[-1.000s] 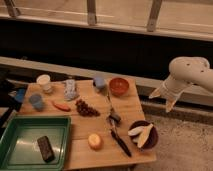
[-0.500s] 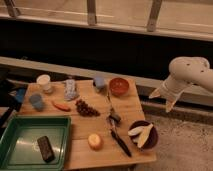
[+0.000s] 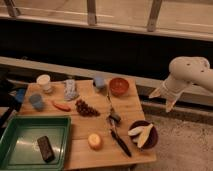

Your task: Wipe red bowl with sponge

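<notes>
The red bowl (image 3: pixel 119 86) is small, glossy and orange-red, and stands at the far edge of the wooden table (image 3: pixel 75 155). The sponge (image 3: pixel 99 82), a small light-blue chunk, sits just left of the bowl, close to it. My gripper (image 3: pixel 163 99) hangs from the white arm (image 3: pixel 187 74) off the table's right side, to the right of the bowl and clear of it. Its two fingers point down, spread apart, with nothing between them.
A dark maroon bowl with pale slices (image 3: pixel 142 134) sits front right, with dark utensils (image 3: pixel 116 129) beside it. Grapes (image 3: pixel 86 108), an orange fruit (image 3: pixel 94 141), a white cup (image 3: pixel 44 81) and a blue cup (image 3: pixel 36 101) are on the table. A green tray (image 3: pixel 20 125) holds a dark block (image 3: pixel 45 148).
</notes>
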{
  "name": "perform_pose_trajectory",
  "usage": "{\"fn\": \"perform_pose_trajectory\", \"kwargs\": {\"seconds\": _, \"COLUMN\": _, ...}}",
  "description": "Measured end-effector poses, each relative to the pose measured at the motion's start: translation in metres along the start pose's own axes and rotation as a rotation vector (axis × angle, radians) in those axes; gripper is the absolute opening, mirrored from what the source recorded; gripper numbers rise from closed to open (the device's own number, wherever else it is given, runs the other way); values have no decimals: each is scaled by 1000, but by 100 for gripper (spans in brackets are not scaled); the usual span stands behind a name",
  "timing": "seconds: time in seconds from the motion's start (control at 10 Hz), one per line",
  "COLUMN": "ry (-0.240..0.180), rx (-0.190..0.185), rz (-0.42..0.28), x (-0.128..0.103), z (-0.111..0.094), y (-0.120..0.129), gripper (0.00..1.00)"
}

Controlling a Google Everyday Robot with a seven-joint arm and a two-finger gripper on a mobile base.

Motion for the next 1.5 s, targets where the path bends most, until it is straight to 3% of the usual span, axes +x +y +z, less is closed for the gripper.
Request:
{"fn": "perform_pose_trajectory", "kwargs": {"seconds": 0.2, "ry": -52, "rx": -57, "rz": -23, "x": -8, "z": -10, "y": 18, "gripper": 68}}
{"fn": "perform_pose_trajectory", "kwargs": {"seconds": 0.5, "ry": -74, "rx": -109, "rz": -116, "x": 6, "z": -12, "y": 74, "gripper": 68}}
{"fn": "perform_pose_trajectory", "kwargs": {"seconds": 0.6, "ry": -76, "rx": -129, "rz": -172, "x": 19, "z": -11, "y": 106, "gripper": 68}}
{"fn": "perform_pose_trajectory", "kwargs": {"seconds": 0.9, "ry": -68, "rx": -170, "rz": -305, "x": 52, "z": -11, "y": 168, "gripper": 68}}
{"fn": "perform_pose_trajectory", "kwargs": {"seconds": 1.0, "ry": -45, "rx": -207, "rz": -375, "x": 71, "z": -15, "y": 194, "gripper": 68}}
{"fn": "perform_pose_trajectory", "kwargs": {"seconds": 1.2, "ry": -21, "rx": -251, "rz": -440, "x": 90, "z": -22, "y": 217, "gripper": 68}}
{"fn": "perform_pose_trajectory", "kwargs": {"seconds": 1.5, "ry": -17, "rx": -250, "rz": -444, "x": 92, "z": -22, "y": 217, "gripper": 68}}
